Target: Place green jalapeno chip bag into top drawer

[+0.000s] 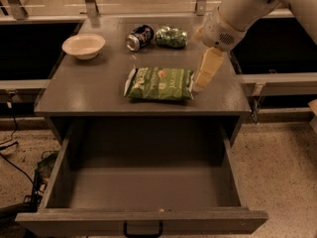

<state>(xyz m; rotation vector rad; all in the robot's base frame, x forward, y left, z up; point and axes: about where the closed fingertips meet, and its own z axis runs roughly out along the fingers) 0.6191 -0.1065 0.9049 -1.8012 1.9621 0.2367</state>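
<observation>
The green jalapeno chip bag (159,83) lies flat on the grey cabinet top (89,90), near its front edge, with white lettering facing up. The top drawer (143,222) is pulled fully open below it, with a small black handle on its front panel. My gripper (204,78) hangs from the white arm at the upper right, its cream fingers pointing down right at the bag's right end.
A white bowl (83,45) sits at the back left of the top. A tipped dark soda can (139,37) and a small shiny green packet (171,37) lie at the back middle. Cables lie on the floor at left.
</observation>
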